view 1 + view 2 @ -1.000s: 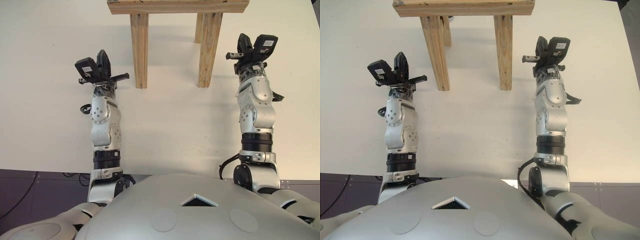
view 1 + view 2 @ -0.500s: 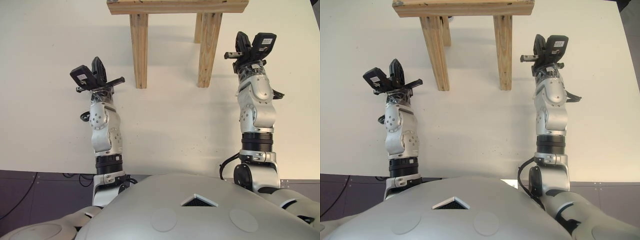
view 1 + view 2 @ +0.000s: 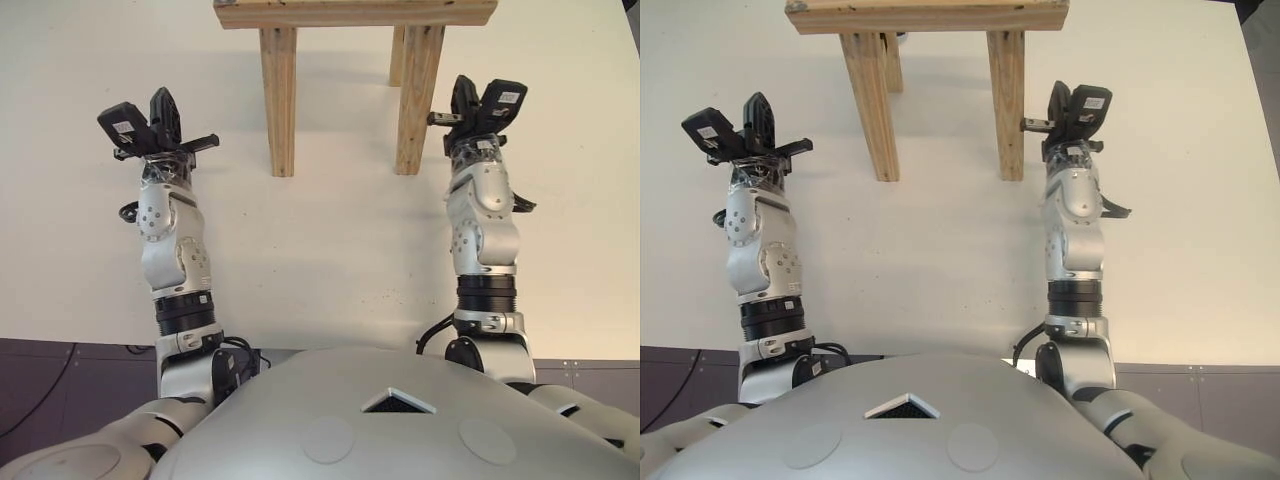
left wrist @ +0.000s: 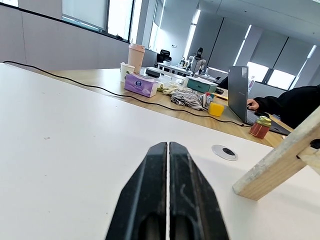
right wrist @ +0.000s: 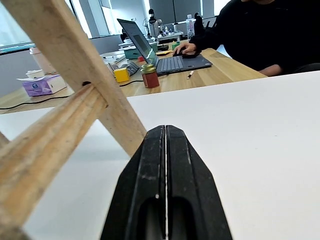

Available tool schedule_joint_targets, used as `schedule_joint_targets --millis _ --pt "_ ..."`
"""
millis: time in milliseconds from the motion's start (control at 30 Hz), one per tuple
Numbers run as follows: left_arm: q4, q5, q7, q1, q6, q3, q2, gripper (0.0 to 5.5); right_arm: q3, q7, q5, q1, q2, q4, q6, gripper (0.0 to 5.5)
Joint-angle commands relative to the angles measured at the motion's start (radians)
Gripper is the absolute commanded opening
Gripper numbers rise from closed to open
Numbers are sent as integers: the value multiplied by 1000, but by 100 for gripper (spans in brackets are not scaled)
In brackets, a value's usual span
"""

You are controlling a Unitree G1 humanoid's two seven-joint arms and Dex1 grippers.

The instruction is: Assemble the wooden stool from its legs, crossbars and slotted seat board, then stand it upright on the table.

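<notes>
Already the stool (image 3: 350, 12) stood upright at the far side of the bench (image 3: 330, 250). The left jaws and right jaws were both pressed shut, holding nothing. The right jaws sat just beside its near right leg (image 3: 417, 100), so backing off gently, without nudging it, seemed wise.

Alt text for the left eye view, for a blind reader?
An assembled wooden stool stands upright at the far side of a white table, its seat cut off at the top. Both arms lie out over the table: the left gripper, shut and empty, off to the stool's left; the right gripper, shut and empty, close beside a front leg.
</notes>
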Motion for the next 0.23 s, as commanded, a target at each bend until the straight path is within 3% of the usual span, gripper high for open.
schedule_joint_targets --millis 33,233 --pt "47 -2 -26 -74 62 15 71 4 20 8 14 35 34 -35 -2 0" --pt "67 53 -8 -96 108 -16 95 4 -48 -63 -23 -10 -3 14 21 0"
